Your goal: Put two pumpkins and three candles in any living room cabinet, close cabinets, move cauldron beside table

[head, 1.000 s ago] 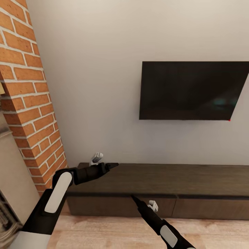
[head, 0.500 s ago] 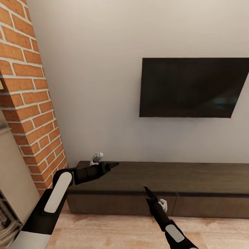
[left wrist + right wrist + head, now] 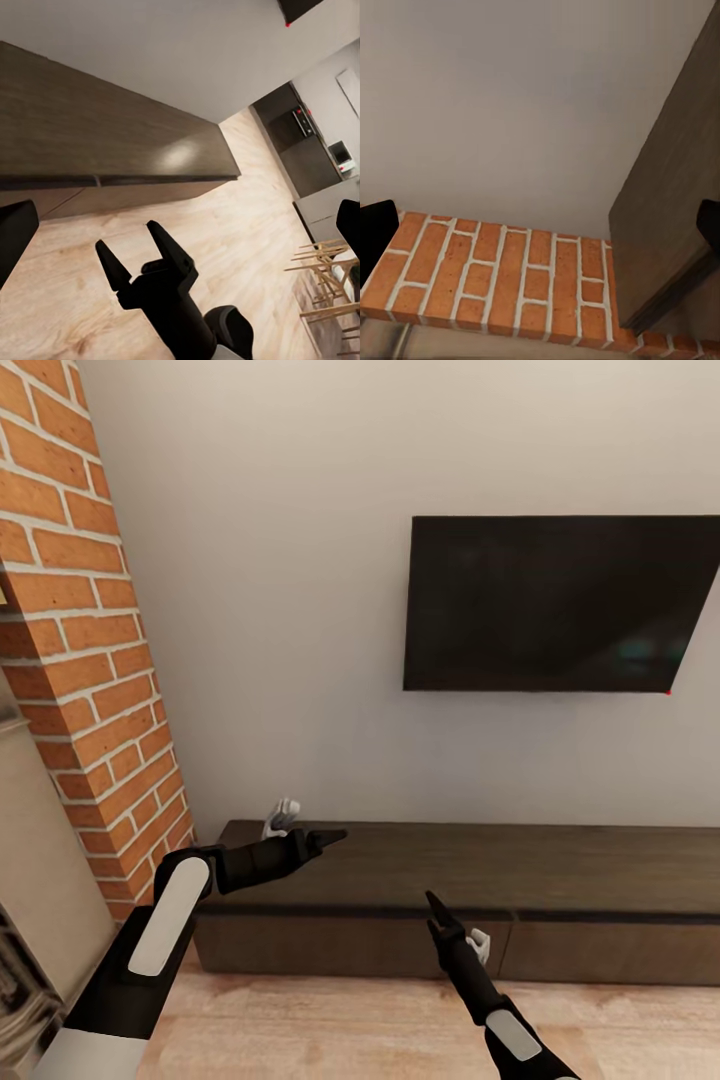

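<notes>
while both grippers hang released and empty, the right gripper (image 3: 433, 905) should meet the cabinet (image 3: 560, 870) drawer front squarely.

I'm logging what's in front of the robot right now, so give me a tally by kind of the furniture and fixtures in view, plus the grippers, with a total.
Cabinet: 1
Wall-hung TV: 1
Brick fireplace: 1
Grippers: 2, the left gripper above the cabinet top, the right gripper before its front
Total: 5
</notes>
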You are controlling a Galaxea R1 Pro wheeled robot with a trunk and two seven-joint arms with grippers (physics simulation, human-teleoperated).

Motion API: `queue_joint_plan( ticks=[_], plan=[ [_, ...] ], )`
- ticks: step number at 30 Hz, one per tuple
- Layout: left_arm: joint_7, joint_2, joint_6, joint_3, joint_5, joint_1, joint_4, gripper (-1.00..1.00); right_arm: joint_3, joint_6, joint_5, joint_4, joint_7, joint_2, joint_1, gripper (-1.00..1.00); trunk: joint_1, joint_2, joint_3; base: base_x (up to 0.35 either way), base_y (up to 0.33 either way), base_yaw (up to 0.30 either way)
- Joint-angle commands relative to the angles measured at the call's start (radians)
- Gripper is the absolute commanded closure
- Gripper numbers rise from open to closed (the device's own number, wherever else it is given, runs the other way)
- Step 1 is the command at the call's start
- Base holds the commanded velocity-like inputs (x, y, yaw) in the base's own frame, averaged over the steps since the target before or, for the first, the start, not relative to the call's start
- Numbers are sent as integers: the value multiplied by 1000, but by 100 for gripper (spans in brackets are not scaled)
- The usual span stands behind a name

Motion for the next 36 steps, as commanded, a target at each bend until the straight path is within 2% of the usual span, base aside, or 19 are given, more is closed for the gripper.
queue_joint_plan(
  ticks=[1,8,11,15,30,33,34,36],
  plan=[
    [-11,1,2,-1,-8,-1,0,-100,-2,10,-10,0,7,0,-1,-100,4,-8,-4,0,0,0],
    [-10,-1,2,-2,-6,-1,0,-100,-2,-4,-8,0,7,-1,-1,-100,31,-57,-26,0,0,0],
    [-10,-1,2,-3,-6,-1,0,-100,0,-56,-4,-1,7,0,-1,-100,42,-78,-36,0,0,0],
    [-10,-1,2,-3,-6,-1,0,-100,1,-86,-2,-6,9,0,-2,-100,58,-106,-48,0,0,0],
    [-10,-3,2,-3,-6,-1,0,-100,-4,-87,-13,-4,8,-1,-2,-100,115,-211,-95,0,0,0],
    [-10,-3,2,-3,-6,-1,0,-100,-6,-83,-26,-2,25,-2,-2,-100,127,-232,-105,0,0,0],
    [-11,-3,2,-3,-6,-1,-1,-100,-5,-67,-78,0,63,-2,-2,-100,130,-239,-108,0,0,0],
    [-11,-3,2,-3,-6,-1,-1,-100,-5,-50,-95,0,68,-2,-1,-100,138,-253,-114,0,0,0]
  ],
)
